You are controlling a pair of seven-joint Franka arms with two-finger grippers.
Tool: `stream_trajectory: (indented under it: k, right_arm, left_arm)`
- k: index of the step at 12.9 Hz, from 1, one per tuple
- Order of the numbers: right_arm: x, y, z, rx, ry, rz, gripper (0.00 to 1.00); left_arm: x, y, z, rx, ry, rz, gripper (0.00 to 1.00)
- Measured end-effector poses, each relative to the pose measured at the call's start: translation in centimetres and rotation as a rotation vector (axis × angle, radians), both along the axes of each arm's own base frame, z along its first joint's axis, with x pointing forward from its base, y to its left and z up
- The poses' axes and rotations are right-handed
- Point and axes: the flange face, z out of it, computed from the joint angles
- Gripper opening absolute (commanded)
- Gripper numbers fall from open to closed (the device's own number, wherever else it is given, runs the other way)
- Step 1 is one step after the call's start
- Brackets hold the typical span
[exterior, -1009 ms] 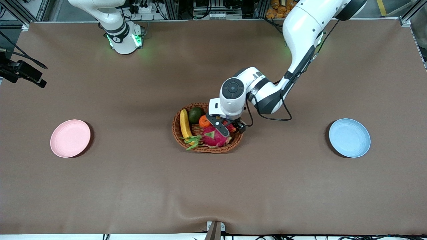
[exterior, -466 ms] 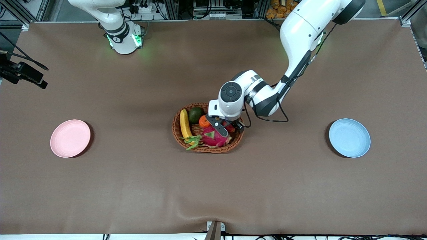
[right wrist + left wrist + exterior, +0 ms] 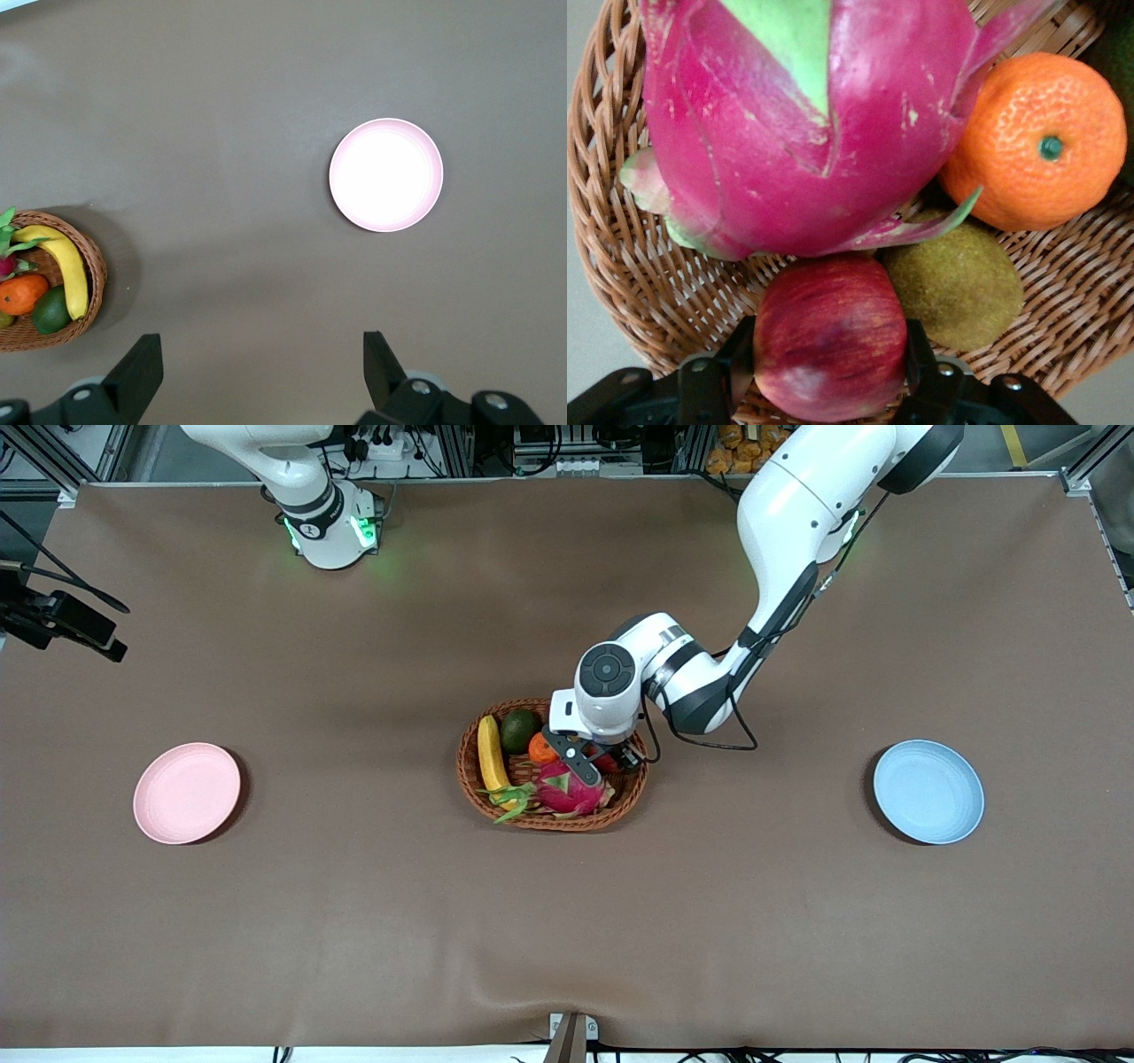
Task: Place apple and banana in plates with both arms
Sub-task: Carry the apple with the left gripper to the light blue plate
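Observation:
The apple (image 3: pixel 830 336) is red and lies in the wicker basket (image 3: pixel 551 820) beside the dragon fruit; a little of it shows in the front view (image 3: pixel 608 763). My left gripper (image 3: pixel 602 760) is down in the basket and shut on the apple, one finger (image 3: pixel 741 363) on each side. The banana (image 3: pixel 490 755) lies in the basket at the right arm's end and also shows in the right wrist view (image 3: pixel 69 266). The pink plate (image 3: pixel 187 793) and the blue plate (image 3: pixel 928 791) are bare. My right gripper (image 3: pixel 261 372) is open and empty, high over the table.
The basket also holds a magenta dragon fruit (image 3: pixel 797 124), an orange (image 3: pixel 1036 142), a brown kiwi (image 3: pixel 957 283) and a dark green fruit (image 3: pixel 519 731). My black right gripper (image 3: pixel 62 622) juts in at the table's edge at the right arm's end.
My left arm's wrist and elbow have shifted slightly toward the right arm's end above the basket. The fruits and the plates have not moved.

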Motion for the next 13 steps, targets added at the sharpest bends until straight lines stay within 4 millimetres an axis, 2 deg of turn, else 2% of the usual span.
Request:
stream_trajectory:
  k: [2, 3, 5, 6, 8, 9, 11, 13]
  right_arm:
    - [0.0, 0.0, 0.0, 0.000, 0.000, -0.001, 1.00]
    - [0.0, -0.1, 0.0, 0.000, 0.000, -0.001, 1.00]
    - [0.0, -0.1, 0.0, 0.000, 0.000, -0.001, 1.00]
    - [0.0, -0.1, 0.0, 0.000, 0.000, -0.002, 1.00]
    - [0.0, -0.1, 0.0, 0.000, 0.000, -0.003, 1.00]
    - [0.0, -0.2, 0.0, 0.000, 0.000, -0.003, 1.00]
    - [0.0, -0.2, 0.0, 0.000, 0.000, -0.004, 1.00]
    - [0.0, -0.2, 0.0, 0.000, 0.000, -0.004, 1.00]
  left_arm:
    - [0.7, 0.0, 1.3, -0.010, -0.016, 0.007, 0.00]
    - [1.3, 0.4, 3.0, 0.001, -0.021, 0.018, 0.00]
    - [2.5, 2.3, 8.9, 0.011, -0.021, 0.073, 0.00]
    - [3.0, 4.1, 12.4, 0.017, -0.016, 0.112, 0.00]
    - [4.5, 9.2, 18.2, 0.045, -0.015, 0.197, 0.00]
    - [5.6, 12.5, 20.1, 0.057, -0.010, 0.252, 0.00]
    - [8.5, 20.4, 21.4, 0.084, 0.021, 0.348, 0.00]
    - [11.1, 28.8, 20.6, 0.094, 0.058, 0.421, 0.00]
